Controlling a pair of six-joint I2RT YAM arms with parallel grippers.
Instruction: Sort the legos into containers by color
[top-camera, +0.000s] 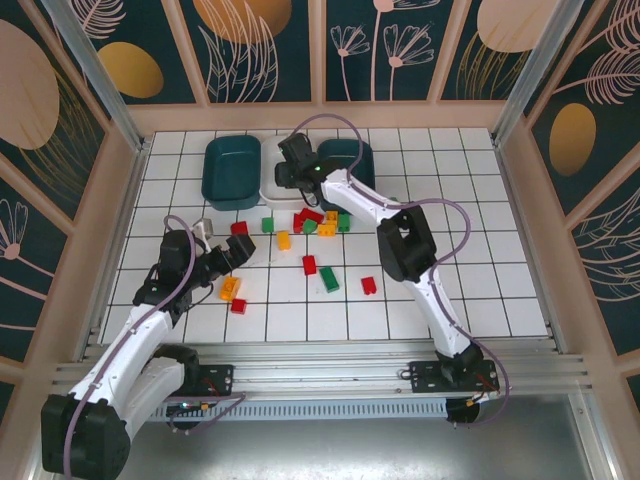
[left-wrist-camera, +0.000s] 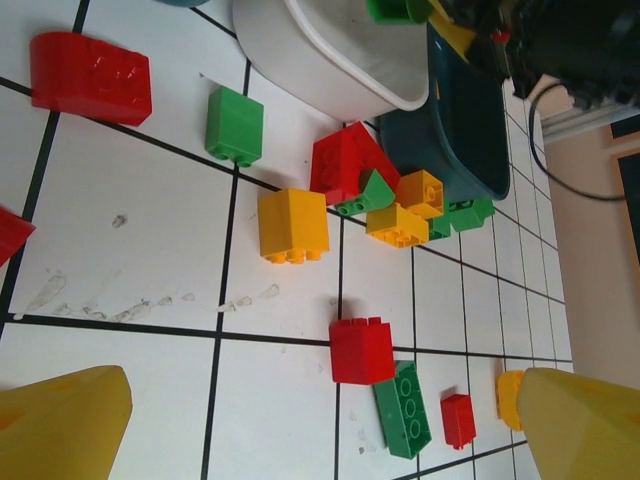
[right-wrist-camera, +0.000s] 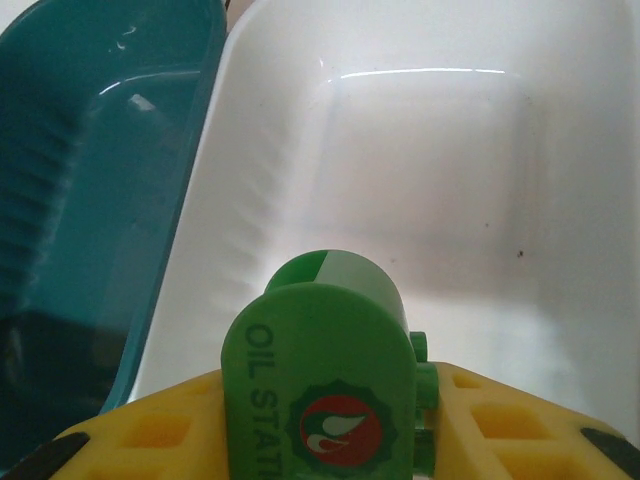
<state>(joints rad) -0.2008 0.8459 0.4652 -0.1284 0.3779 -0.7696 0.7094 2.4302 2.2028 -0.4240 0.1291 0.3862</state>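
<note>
Well, a green piece hangs over the white tub

Up by the far edge of the table (top-camera: 480, 290), the right gripper (right-wrist-camera: 325, 432) is clamped on a rounded green piece (right-wrist-camera: 325, 330). The piece has a printed label on its near end, and the yellow fingers (right-wrist-camera: 500, 425) press it from either side. It hangs above the inside of the white tub (right-wrist-camera: 470, 150).

From overhead the three tubs stand in a row along that far edge, a little left of its middle. The left teal tub (top-camera: 230, 172) is at one end, the white one sits between, and the right teal tub (top-camera: 350, 160) lies partly under the right arm. The tubs stand just beside one another.

The rest of the legos (top-camera: 320, 222) lie loose on the tiles in the middle of the table. There is a tight heap of red, yellow and green near the tubs. Nearer the arms, single bricks lie apart from one another.

The left gripper (top-camera: 228, 262) is low over the left half of the table, about midway between the front and far edges. Its jaws are spread wide with nothing between them, and each yellow fingertip (left-wrist-camera: 60, 425) sits at a bottom corner of its own wrist view. Ahead of it a red brick (left-wrist-camera: 362, 350) touches the end of a long green brick (left-wrist-camera: 405, 410). Farther on lie a yellow brick (left-wrist-camera: 293, 225) and a green square one (left-wrist-camera: 235, 125). On the near side of this gripper, an orange-yellow brick (top-camera: 230, 288) and a small red one (top-camera: 238, 305) lie close together.
</note>
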